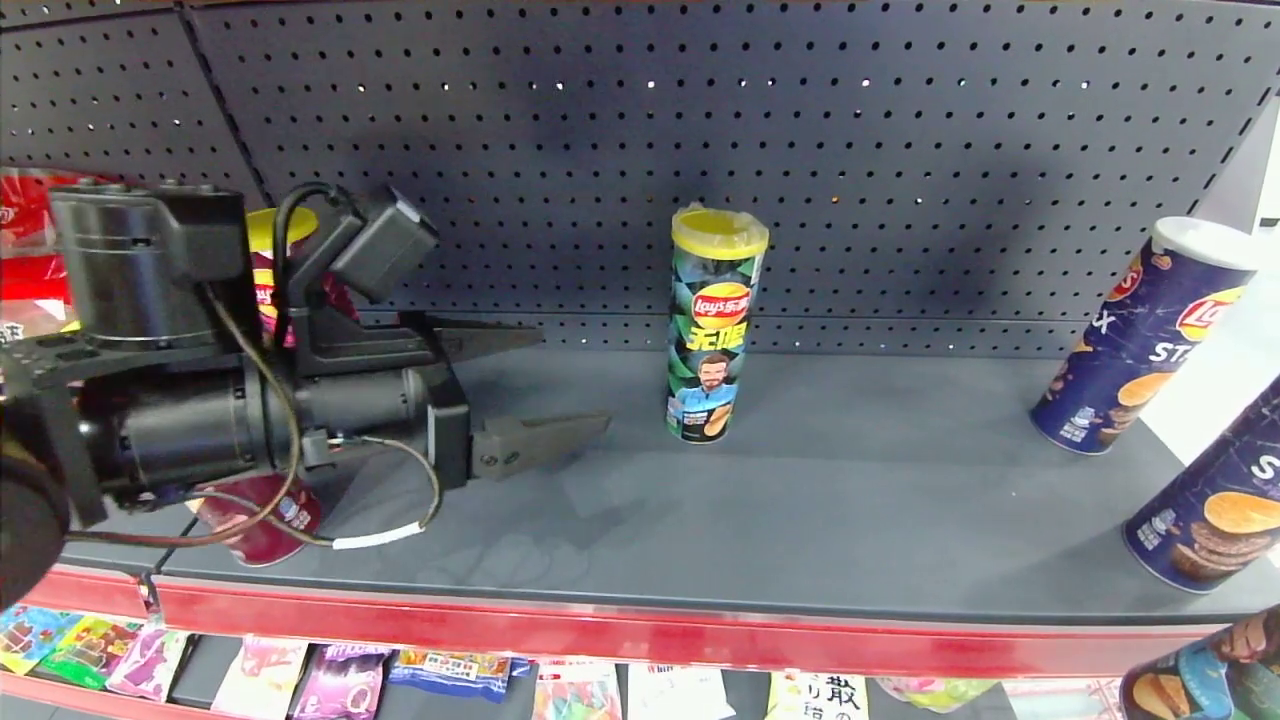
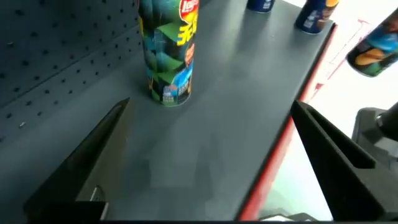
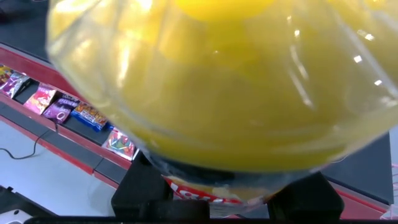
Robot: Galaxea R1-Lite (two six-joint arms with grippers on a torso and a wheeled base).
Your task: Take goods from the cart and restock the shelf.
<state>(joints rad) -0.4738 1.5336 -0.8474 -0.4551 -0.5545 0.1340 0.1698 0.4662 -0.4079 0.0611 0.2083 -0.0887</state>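
Note:
A green chip can [image 1: 715, 325] with a yellow lid stands upright mid-shelf near the pegboard. My left gripper [image 1: 574, 378] hovers over the grey shelf [image 1: 850, 520] just left of that can, open, with nothing between its fingers. In the left wrist view the green can [image 2: 166, 53] stands beyond the spread fingers [image 2: 81, 168]. My right gripper [image 3: 224, 193] is shut on a chip can whose yellow lid [image 3: 224, 81] is close to the camera. That dark can [image 1: 1200, 670] shows at the lower right, below the shelf's front edge.
Two blue chip cans [image 1: 1140, 340] [image 1: 1210, 500] stand at the shelf's right end. A red can [image 1: 262, 525] stands behind my left arm, with red bags [image 1: 25, 240] at far left. The shelf has a red front lip [image 1: 650, 630]; snack packets [image 1: 340, 685] fill the tier below.

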